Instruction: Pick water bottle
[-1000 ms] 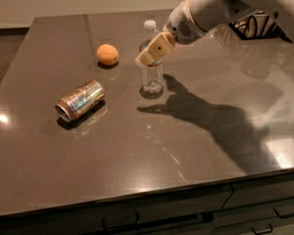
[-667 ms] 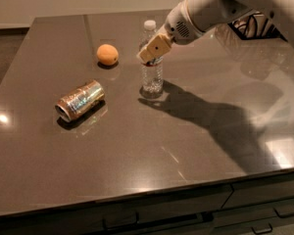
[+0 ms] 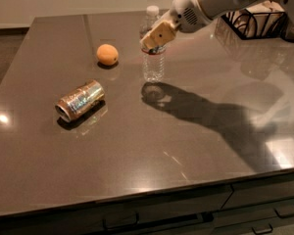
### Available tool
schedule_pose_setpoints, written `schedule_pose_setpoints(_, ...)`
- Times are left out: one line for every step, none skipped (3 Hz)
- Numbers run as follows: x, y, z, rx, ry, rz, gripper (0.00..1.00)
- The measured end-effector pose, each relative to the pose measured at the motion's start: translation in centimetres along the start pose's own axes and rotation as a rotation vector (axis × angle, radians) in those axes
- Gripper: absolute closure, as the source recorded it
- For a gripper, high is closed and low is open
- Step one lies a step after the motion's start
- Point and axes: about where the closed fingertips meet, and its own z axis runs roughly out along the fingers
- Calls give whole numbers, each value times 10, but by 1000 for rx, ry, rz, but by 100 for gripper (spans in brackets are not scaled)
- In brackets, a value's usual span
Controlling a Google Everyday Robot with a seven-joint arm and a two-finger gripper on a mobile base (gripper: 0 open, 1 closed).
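Note:
The water bottle [image 3: 153,65] is a small clear ribbed bottle with a white cap, upright near the back middle of the dark table [image 3: 137,155]. My gripper [image 3: 155,37] reaches in from the upper right and is shut on the bottle's upper body. A tan finger [image 3: 158,33] lies across its front. The bottle's base hangs slightly above the tabletop, and its shadow falls separately below it.
A shiny metallic can [image 3: 80,100] lies on its side at the left. An orange fruit [image 3: 107,54] sits left of the bottle. A black wire basket [image 3: 257,22] stands at the back right. The table's front edge runs along the bottom above drawers.
The bottle has risen off the table with the gripper around it, and its shadow has separated from its base. The can and the orange have not moved.

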Motion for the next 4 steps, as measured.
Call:
schedule_pose_setpoints(-23,-1,-35,-2,-51,-65,100)
schedule_pose_setpoints(-42,4,-61,-14,-90,-140,100)
schedule_pose_setpoints(-56,10,-78,-31,-117,-213,100)
schedule_pose_setpoints(-58,11,-81,-32,-120,-222,100)
